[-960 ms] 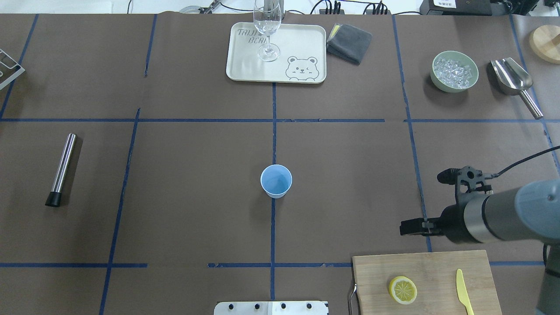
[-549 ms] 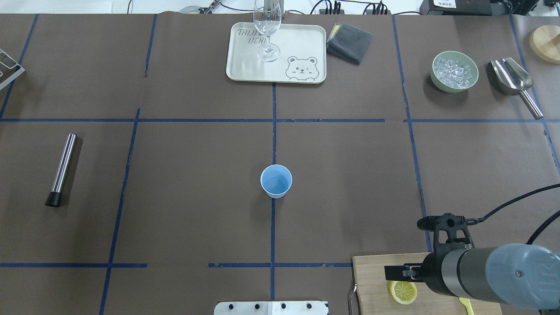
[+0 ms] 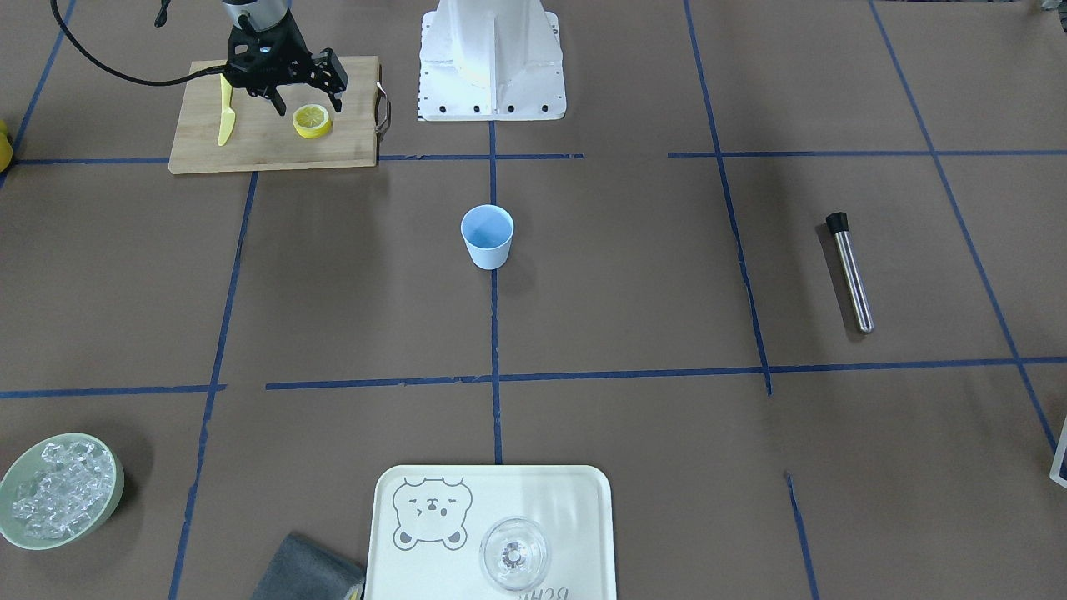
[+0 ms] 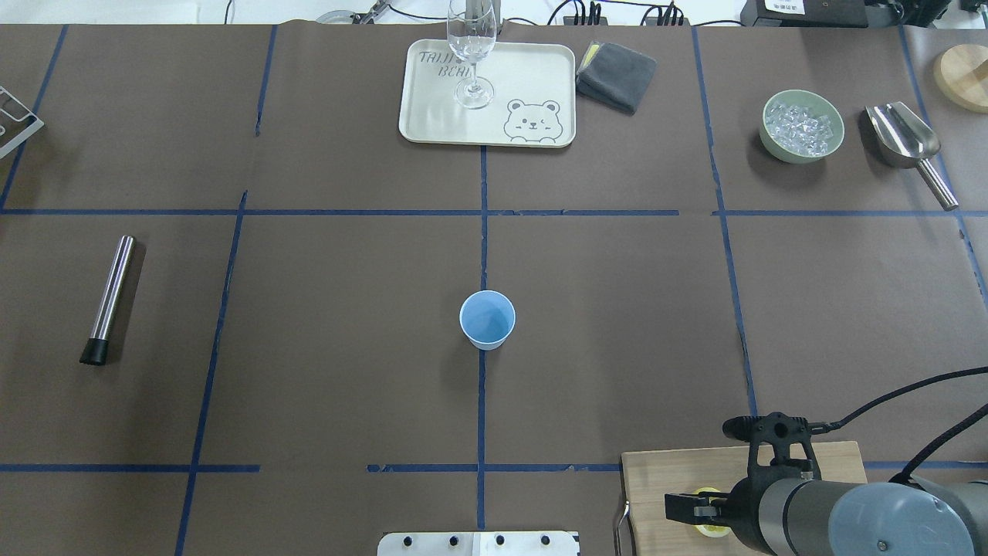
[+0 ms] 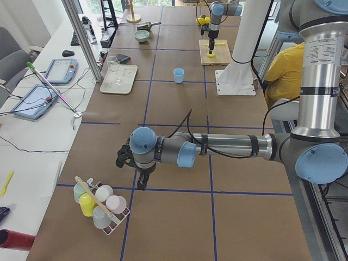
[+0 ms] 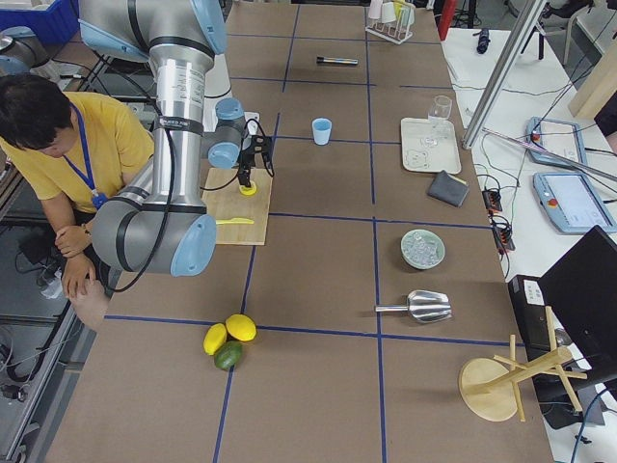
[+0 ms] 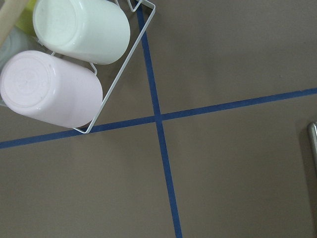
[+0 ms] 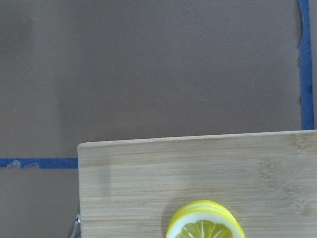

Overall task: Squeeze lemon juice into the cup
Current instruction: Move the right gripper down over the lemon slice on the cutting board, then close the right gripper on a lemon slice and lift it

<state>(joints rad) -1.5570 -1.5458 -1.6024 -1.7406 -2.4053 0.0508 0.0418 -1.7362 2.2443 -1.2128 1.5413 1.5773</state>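
Over the cutting board (image 3: 250,143), the right gripper (image 3: 307,102) hangs with fingers spread above the lemon (image 3: 313,122).
Half a second earlier it stood short of the fruit; now it covers most of it from overhead. Cut face up, pale with radial lines, the lemon lies toward the board's end nearest the cup (image 4: 487,319), well apart from it across bare brown table (image 4: 617,309). The left gripper (image 5: 140,182) is spread.

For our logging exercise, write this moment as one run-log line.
phase: approach | right gripper: open, above lemon | lemon: ungrasped, on cutting board | cup: upright, mid-table | left gripper: open
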